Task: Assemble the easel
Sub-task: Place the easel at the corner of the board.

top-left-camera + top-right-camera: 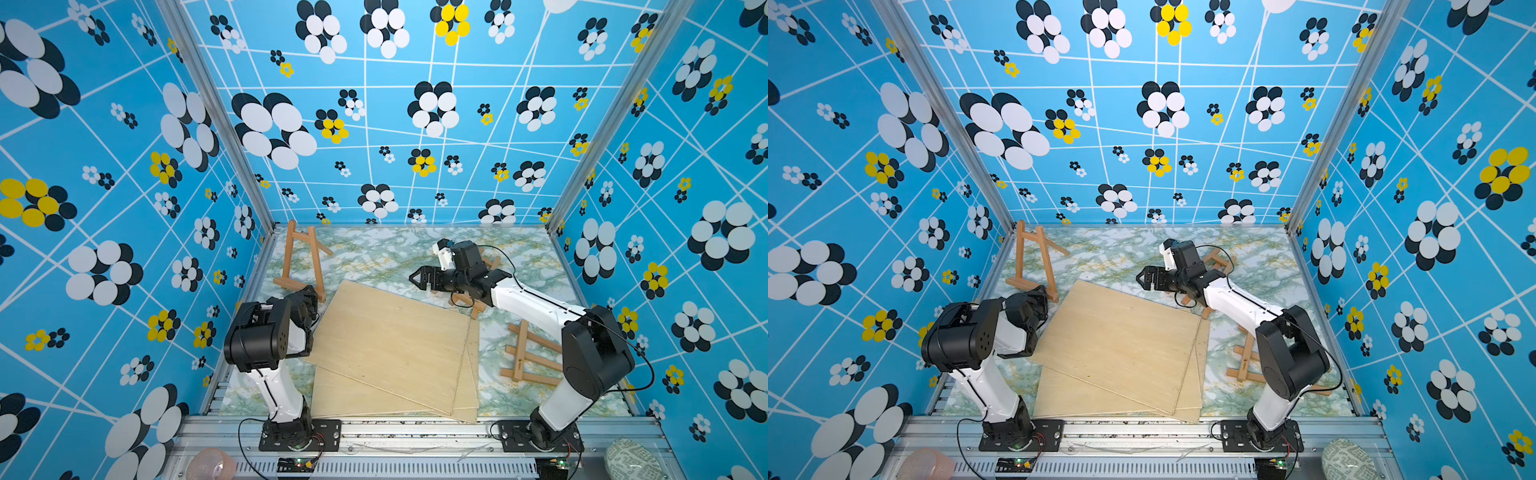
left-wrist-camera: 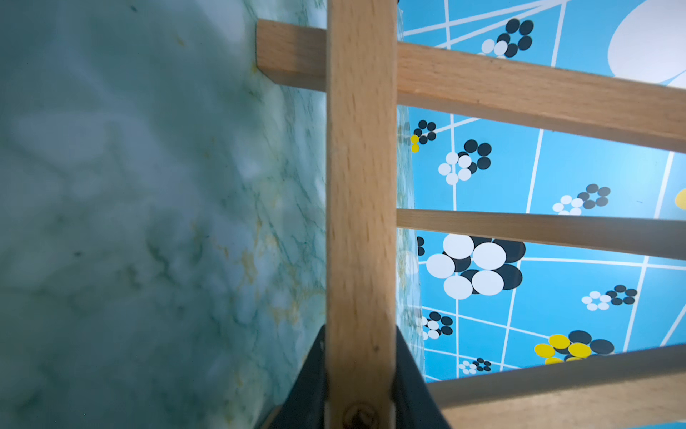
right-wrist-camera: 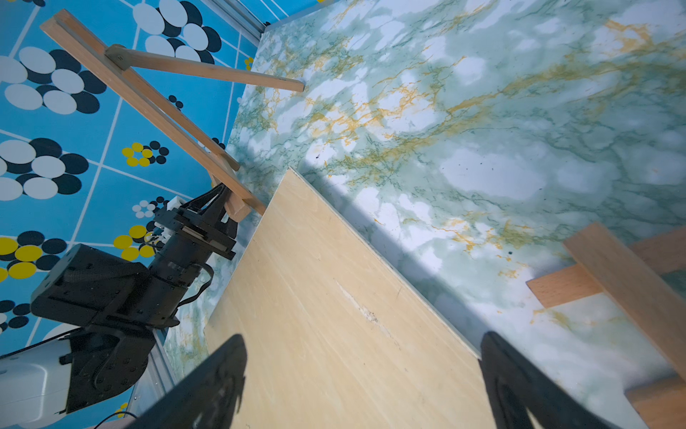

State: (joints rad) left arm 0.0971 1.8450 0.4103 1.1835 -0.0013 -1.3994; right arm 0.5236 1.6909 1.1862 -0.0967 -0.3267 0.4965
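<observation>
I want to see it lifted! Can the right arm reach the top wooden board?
Probably yes. The right gripper is open over the far edge of the top board, with nothing between them. It lies flat, though, so pinching may be tricky.

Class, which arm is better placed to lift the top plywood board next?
Probably right: the right tool hangs open facing the top board, while the left tool is clamped on the standing easel's bottom bar.

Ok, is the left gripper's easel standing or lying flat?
Standing: the easel is upright with its back leg spread, left gripper clamped on its bottom bar.
</observation>
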